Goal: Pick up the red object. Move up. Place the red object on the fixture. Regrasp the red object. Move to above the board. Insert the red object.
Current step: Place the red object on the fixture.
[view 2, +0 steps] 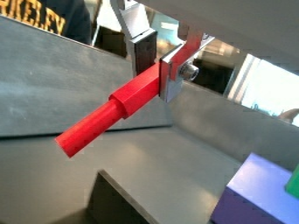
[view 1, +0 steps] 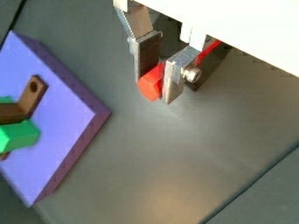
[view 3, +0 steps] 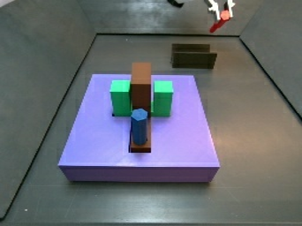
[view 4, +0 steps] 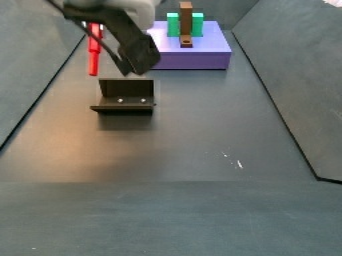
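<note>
Red object (view 2: pixel 114 119) clamped in the gripper (view 2: pixel 162 68), held in the air.

We see the silver fingers (view 1: pixel 176 77) closed on one end of the red peg in both wrist views; most of its length sticks out past them. In a side view the peg (view 4: pixel 95 50) hangs upright above the grey floor, up and to the left of the fixture (view 4: pixel 124 97), clear of it. In a side view we find the gripper (view 3: pixel 221 11) at the top edge with the peg tip (view 3: pixel 216 26) above the fixture (view 3: pixel 195 57). The board (view 3: pixel 177 132) lies well apart, bearing green blocks (view 3: pixel 120 98), a brown bar (view 3: pixel 141 88) and a blue peg (view 3: pixel 139 127).
</note>
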Robot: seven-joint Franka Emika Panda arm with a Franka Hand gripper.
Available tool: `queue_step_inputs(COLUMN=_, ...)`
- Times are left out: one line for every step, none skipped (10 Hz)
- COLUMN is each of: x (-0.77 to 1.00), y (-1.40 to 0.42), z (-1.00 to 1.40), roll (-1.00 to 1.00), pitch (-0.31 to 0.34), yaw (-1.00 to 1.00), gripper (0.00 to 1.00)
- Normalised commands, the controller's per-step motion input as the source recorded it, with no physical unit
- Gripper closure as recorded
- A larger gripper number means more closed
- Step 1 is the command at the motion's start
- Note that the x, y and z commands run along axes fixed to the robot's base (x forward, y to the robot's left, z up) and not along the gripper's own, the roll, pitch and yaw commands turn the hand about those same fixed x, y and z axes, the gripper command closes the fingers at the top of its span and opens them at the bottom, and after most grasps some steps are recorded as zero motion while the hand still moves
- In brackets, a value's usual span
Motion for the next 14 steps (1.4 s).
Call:
queue_step_inputs(x=-0.25, y=-0.04, z=-0.74, roll=-0.39, pitch=-0.034, yaw=-0.01, gripper=1.00)
queue_step_inputs(x=-0.10, y=-0.13, z=-0.71, roll=-0.01, pitch=0.000, yaw=0.00, gripper=1.00)
queue_step_inputs(x=-0.10, y=0.00, z=-0.57, roll=0.35, pitch=0.194, yaw=0.00, gripper=1.00)
queue_step_inputs(x=-0.13, y=0.00, z=-0.46, roll=0.34, pitch=0.243, yaw=0.00, gripper=1.00)
queue_step_inputs(x=-0.28, y=0.14, z=-0.24, roll=0.17, pitch=0.163, yaw=-0.06, gripper=1.00)
queue_step_inputs(x=-0.47, y=0.20, z=0.00, roll=0.01, pitch=0.000, yaw=-0.15, gripper=1.00)
queue_step_inputs(x=-0.57, y=0.13, z=0.00, roll=0.00, pitch=0.000, yaw=-0.27, gripper=1.00)
queue_step_inputs(x=-0.54, y=0.11, z=-0.03, roll=0.02, pitch=0.000, yaw=-0.28, gripper=1.00)
queue_step_inputs(x=-0.39, y=0.00, z=-0.16, roll=0.10, pitch=0.000, yaw=-0.17, gripper=1.00)
queue_step_inputs(x=0.01, y=-0.17, z=-0.14, roll=0.83, pitch=0.160, yaw=0.00, gripper=1.00)
queue_step_inputs(x=0.16, y=-0.12, z=-0.15, roll=0.95, pitch=0.289, yaw=0.00, gripper=1.00)
queue_step_inputs(x=0.13, y=0.00, z=-0.04, roll=0.83, pitch=0.303, yaw=0.00, gripper=1.00)
queue_step_inputs(x=0.06, y=0.00, z=-0.11, roll=0.48, pitch=0.171, yaw=0.00, gripper=1.00)
queue_step_inputs(x=0.00, y=0.00, z=-0.12, roll=0.00, pitch=0.000, yaw=0.00, gripper=1.00)
